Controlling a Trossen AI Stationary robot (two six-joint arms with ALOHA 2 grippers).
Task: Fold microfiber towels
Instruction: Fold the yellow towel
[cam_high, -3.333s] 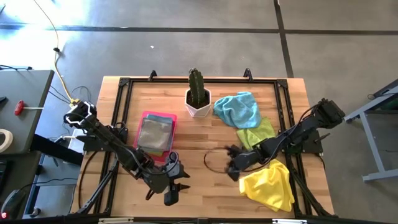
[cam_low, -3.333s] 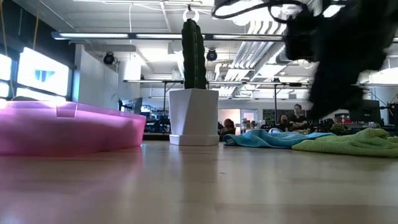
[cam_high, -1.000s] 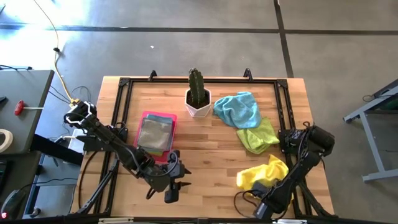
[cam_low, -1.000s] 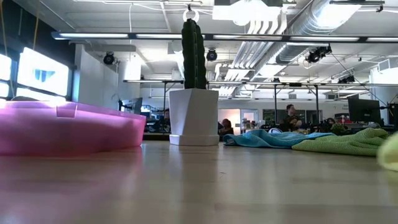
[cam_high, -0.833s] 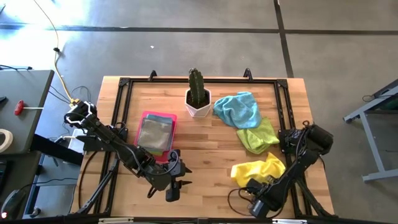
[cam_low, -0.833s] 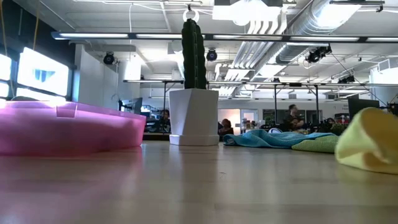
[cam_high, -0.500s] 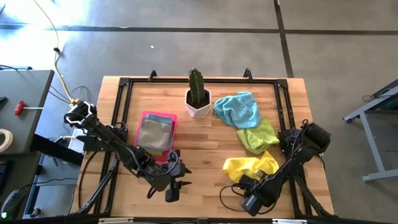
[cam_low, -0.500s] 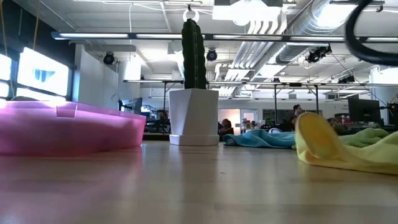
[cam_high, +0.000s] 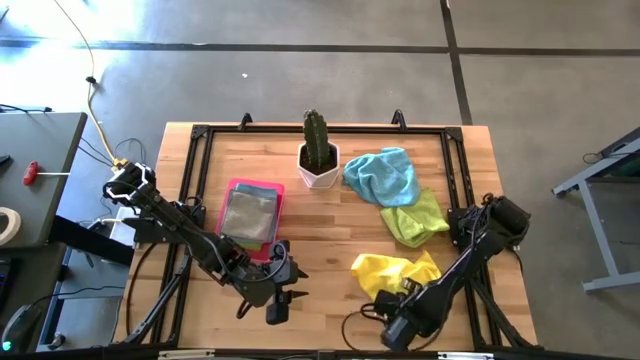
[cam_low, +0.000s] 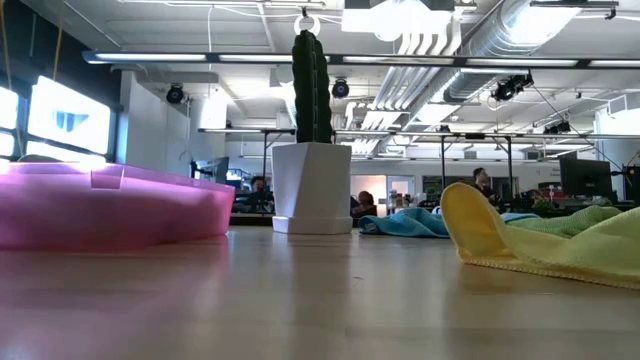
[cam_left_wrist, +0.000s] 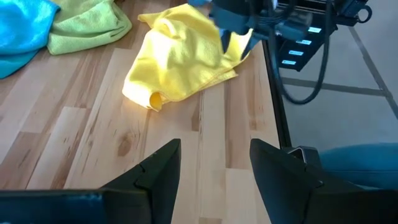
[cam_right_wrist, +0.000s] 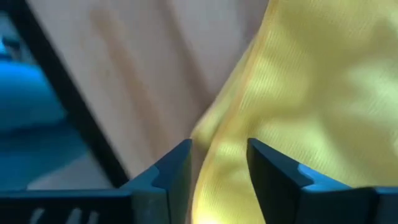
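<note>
High view: yellow towel (cam_high: 388, 272) lying bunched on the wooden table (cam_high: 330, 222) near the front right, front edge touching the right gripper (cam_high: 392, 300). Right wrist view: sitting right over the yellow cloth, fingers (cam_right_wrist: 278, 173) apart, cloth edge showing in the gap; cannot tell whether actually gripping it. Lime green towel (cam_high: 414, 216) lying crumpled just behind the yellow one, light blue towel (cam_high: 383, 175) behind that, overlapping it. Grey towel (cam_high: 249, 214) lying folded inside the pink tray (cam_high: 236, 188) at left of centre. Potted cactus (cam_high: 319, 150) standing at the back centre, just beside the blue towel. Left gripper (cam_high: 281, 297) hovering near the front edge, just in front of the tray, fingers (cam_left_wrist: 160, 169) spread apart and holding nothing, pointing across at the yellow towel. Low view: yellow towel edge curling up off the tabletop at right.
</note>
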